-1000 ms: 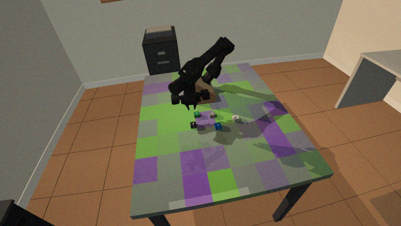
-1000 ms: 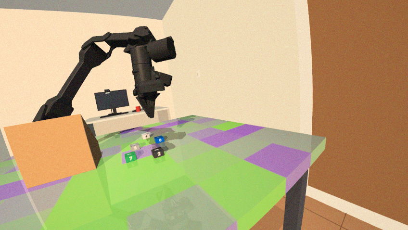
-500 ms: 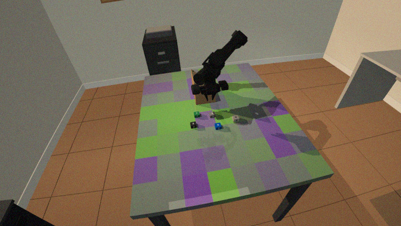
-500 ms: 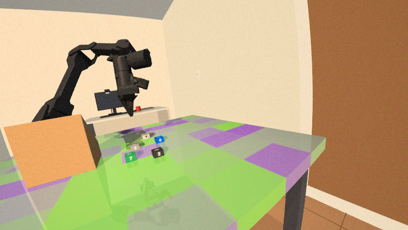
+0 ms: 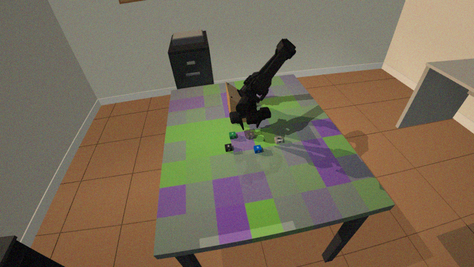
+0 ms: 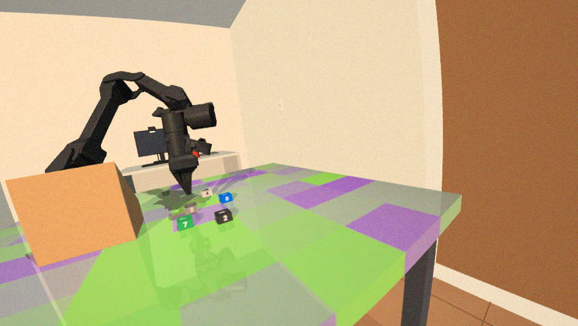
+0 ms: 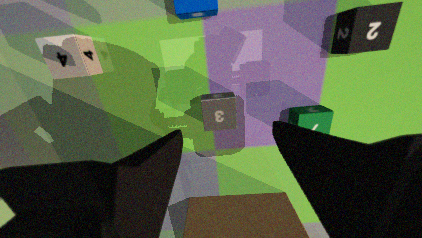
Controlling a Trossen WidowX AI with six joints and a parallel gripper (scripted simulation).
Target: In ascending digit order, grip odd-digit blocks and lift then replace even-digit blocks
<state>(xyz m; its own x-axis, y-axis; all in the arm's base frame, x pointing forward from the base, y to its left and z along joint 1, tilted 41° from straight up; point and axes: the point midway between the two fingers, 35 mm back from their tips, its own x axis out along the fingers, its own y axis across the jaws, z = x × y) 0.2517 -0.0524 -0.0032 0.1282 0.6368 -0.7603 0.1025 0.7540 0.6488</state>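
My gripper (image 5: 250,127) (image 6: 188,193) (image 7: 226,131) is open and empty, above the table near the grey-brown block. The grey-brown block (image 5: 250,134) (image 6: 190,209) (image 7: 218,114) shows a 3 and lies between and beyond the fingertips in the wrist view. The green block (image 5: 232,135) (image 6: 185,223) (image 7: 315,120) shows a 7 and is partly behind one fingertip in the wrist view. The black block (image 5: 228,147) (image 6: 223,217) (image 7: 367,30) shows a 2. The blue block (image 5: 257,149) (image 6: 225,198) (image 7: 195,7) shows a 0. The whitish block (image 5: 278,139) (image 6: 206,192) (image 7: 67,56) shows a 4.
A wooden box-like object (image 5: 233,99) (image 6: 72,210) (image 7: 245,215) stands on the patchwork table (image 5: 185,235) (image 6: 299,299), close to the blocks on the arm's side. The arm's shadow falls across the table.
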